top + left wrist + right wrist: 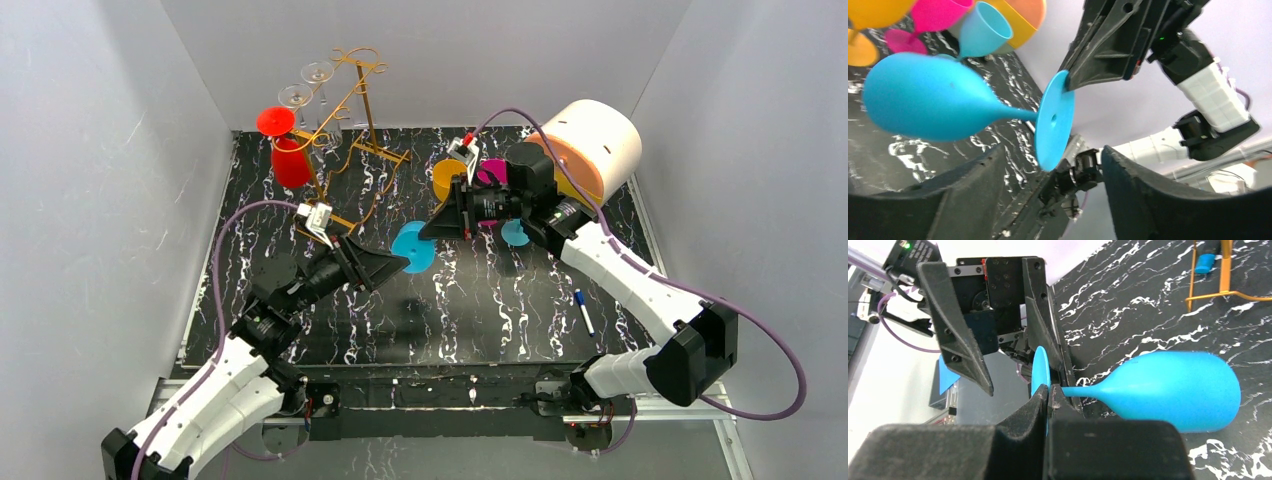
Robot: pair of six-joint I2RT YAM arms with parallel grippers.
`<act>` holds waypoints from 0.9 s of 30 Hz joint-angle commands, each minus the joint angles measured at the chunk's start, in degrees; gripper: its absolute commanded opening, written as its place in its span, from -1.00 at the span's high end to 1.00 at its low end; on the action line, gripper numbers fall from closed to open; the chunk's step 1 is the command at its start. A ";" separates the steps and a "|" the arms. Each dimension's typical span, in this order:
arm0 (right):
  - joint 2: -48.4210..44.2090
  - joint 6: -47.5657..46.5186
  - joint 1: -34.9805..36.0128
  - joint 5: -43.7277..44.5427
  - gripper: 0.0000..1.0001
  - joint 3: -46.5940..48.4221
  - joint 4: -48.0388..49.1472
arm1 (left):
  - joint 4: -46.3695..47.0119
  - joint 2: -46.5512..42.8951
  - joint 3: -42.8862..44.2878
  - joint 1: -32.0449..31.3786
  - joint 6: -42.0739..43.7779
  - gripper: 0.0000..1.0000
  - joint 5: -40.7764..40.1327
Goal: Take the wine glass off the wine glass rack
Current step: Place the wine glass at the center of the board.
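A blue wine glass hangs upside down above the table, off the golden wire wine glass rack at the back left. My right gripper is shut on the rim of its round foot; the bowl points down toward the table. My left gripper is open, one finger on each side of the foot's edge, with gaps showing. In the top view the left gripper and right gripper meet at the glass.
A red glass and clear glasses hang on the rack. An orange glass, a magenta glass and another blue glass stand mid-table by a big white-and-orange cylinder. A pen lies front right.
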 commanded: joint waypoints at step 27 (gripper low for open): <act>-0.16 -4.91 4.35 -2.37 0.97 -1.89 3.19 | 21.34 6.93 -8.11 -0.68 -6.01 0.89 14.45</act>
